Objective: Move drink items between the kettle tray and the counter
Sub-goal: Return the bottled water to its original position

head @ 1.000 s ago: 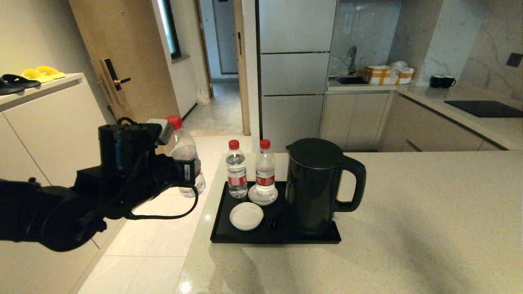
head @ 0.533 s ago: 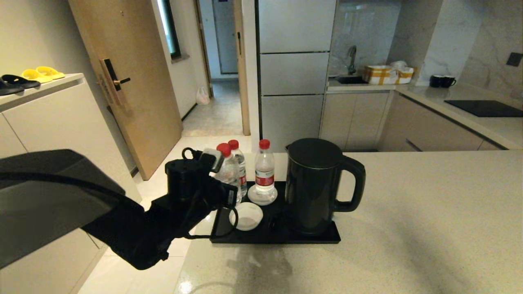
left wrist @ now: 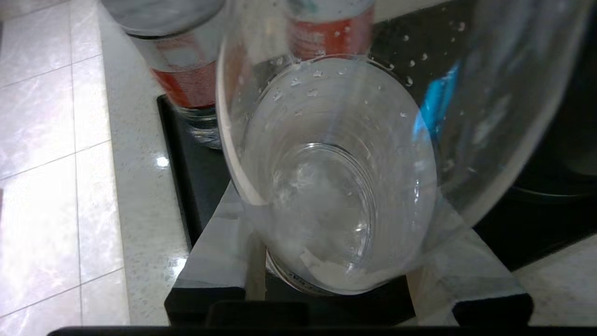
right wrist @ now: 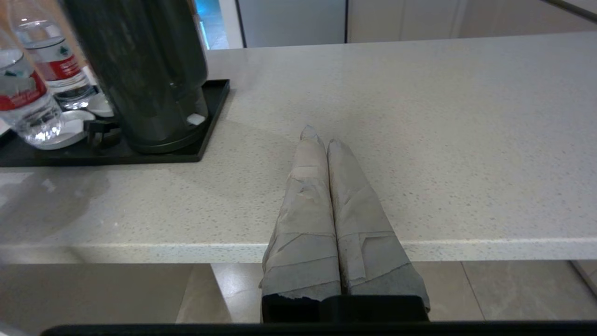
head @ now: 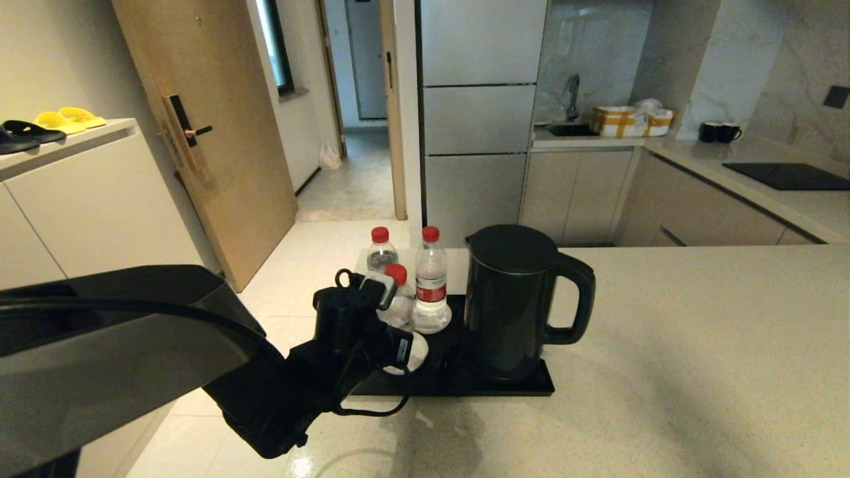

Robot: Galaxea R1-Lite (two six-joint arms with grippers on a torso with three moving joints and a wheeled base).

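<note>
My left gripper (head: 402,326) is shut on a clear red-capped water bottle (head: 398,302), holding it upright over the front-left part of the black kettle tray (head: 465,384). The bottle's base is at or just above a small white dish (head: 417,352); I cannot tell if they touch. In the left wrist view this bottle (left wrist: 326,186) fills the space between the taped fingers (left wrist: 217,247). Two more bottles stand on the tray, one at the back left (head: 380,249) and one (head: 431,273) on a second dish. My right gripper (right wrist: 322,136) is shut and empty, well above the counter (right wrist: 443,116) near its front edge.
The black kettle (head: 514,302) fills the tray's right half, close to the held bottle. The beige counter (head: 697,372) stretches right of the tray. Its left edge drops to the tiled floor (head: 265,411). A white cabinet with slippers (head: 40,126) stands far left.
The left arm has carried the bottle from beyond the counter's left edge rightward and downward, to over the tray's front-left dish. The other bottles and the kettle have not moved.
</note>
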